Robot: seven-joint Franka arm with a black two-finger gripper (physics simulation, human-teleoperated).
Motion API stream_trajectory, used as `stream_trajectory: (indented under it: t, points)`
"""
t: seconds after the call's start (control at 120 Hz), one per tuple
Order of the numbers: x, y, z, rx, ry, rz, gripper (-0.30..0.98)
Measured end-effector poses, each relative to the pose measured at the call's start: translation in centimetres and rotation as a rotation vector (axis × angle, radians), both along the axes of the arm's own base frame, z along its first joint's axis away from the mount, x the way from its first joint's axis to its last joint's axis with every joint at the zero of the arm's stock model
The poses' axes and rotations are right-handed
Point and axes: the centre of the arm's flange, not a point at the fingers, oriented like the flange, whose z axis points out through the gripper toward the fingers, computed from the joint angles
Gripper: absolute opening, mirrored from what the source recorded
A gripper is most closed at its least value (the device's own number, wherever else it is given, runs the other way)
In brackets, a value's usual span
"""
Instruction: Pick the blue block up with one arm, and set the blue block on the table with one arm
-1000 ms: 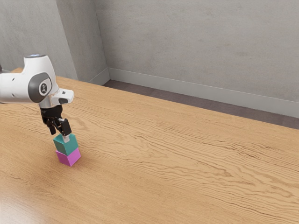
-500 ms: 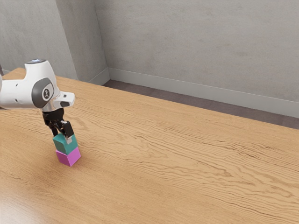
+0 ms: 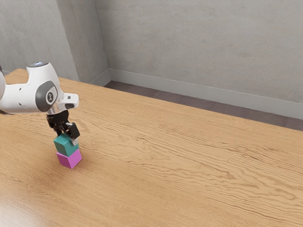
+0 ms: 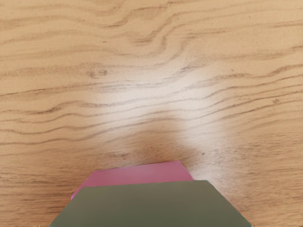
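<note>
Blue block (image 3: 65,146), cut off in wrist view, atop pink block (image 3: 69,160).

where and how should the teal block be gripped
By two opposite side faces, probably, coming from straight above: the teal block is box-shaped with flat sides and sits on the magenta block, so a grip kept high should spare that one.
</note>
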Motion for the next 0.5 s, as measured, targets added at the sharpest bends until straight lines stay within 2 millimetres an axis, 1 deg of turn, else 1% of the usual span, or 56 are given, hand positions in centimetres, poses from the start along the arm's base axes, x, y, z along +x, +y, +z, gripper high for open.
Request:
stream_trajectory:
  t: [0.083,0.258,0.5]
  points:
    - [0.0,-0.3,-0.1,-0.003,-0.001,0.013,0.69]
    - [-0.8,-0.3,-0.9,-0.011,0.016,0.041,0.69]
    - [-1.0,-0.3,-1.1,-0.008,0.021,0.069,0.69]
